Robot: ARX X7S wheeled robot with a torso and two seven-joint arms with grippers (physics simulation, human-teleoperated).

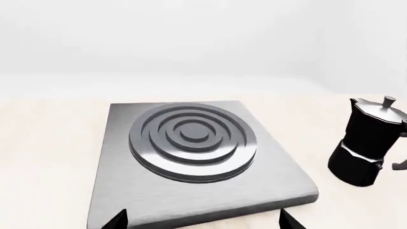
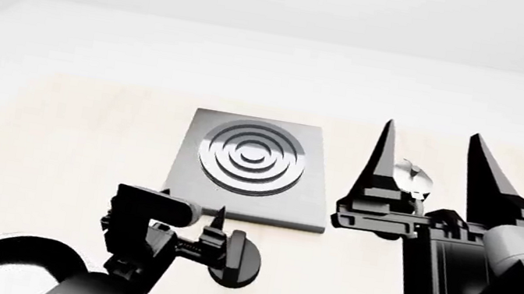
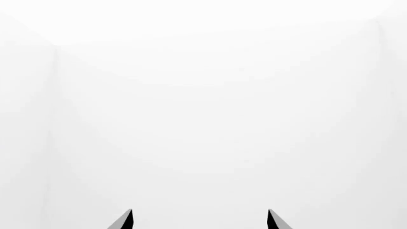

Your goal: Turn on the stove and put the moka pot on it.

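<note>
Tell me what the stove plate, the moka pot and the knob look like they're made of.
Stove plate: brushed grey metal, judging by its streaky sheen and the shaded concentric burner rings.
Moka pot: glossy black body, probably coated metal, with a shiny silver lid and knob that catch bright highlights.
Knob: matte black, flat with no reflections; plastic or painted metal, I cannot tell which. It sits by the left end effector.

**Layout on the table**

The stove (image 2: 250, 167) lay flat at the middle of the table (image 2: 54, 130). Its knob (image 2: 238, 258) sat apart at the stove's 6 o'clock, just off the near edge. The moka pot (image 2: 412, 179) stood upright on the table at the stove's 3 o'clock, apart from the plate.
</note>
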